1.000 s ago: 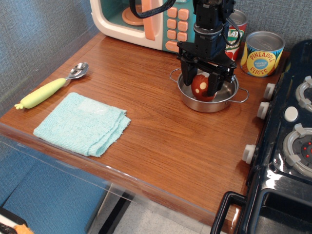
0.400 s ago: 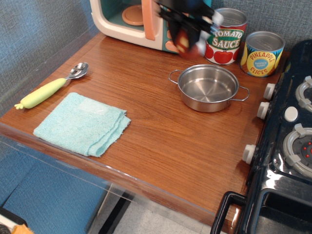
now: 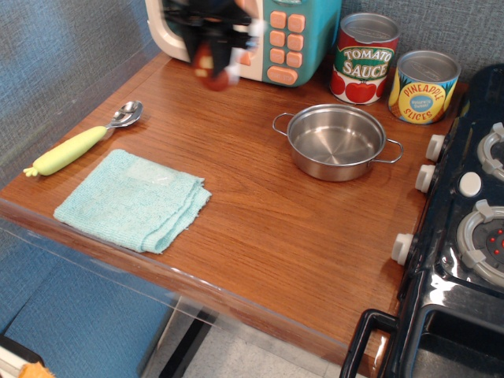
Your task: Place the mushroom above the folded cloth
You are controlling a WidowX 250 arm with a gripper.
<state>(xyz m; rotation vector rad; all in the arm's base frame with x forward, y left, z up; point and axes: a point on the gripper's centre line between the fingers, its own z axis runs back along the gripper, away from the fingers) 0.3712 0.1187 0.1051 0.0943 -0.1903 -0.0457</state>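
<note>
One mushroom (image 3: 211,64) is in play, and it is clamped between the jaws of the gripper (image 3: 214,57), held in the air in front of the toy microwave (image 3: 293,35). Motion blur softens both, but the reddish cap shows between the dark fingers.

Changes over the last second:
- The mushroom was inside the steel pot (image 3: 337,142); the pot now stands empty.
- The gripper has lifted clear and travelled left along the microwave front, away from the pot and toward the cloth side of the counter.

Judgement: pick and lift are complete; the transfer is under way. The remaining travel runs forward and left from the microwave to the counter just behind the folded cloth (image 3: 132,198), followed by lowering and release.

Inventory, located from the microwave:
- Folded cloth: one, well forward and to its left, near the counter's front edge.
- Spoon (image 3: 83,142): one, yellow handle, between microwave and cloth at the left edge.
- Pot: one, forward right.
- Cans: two, tomato sauce (image 3: 364,59) immediately right, pineapple slices (image 3: 426,87) beyond it.
</note>
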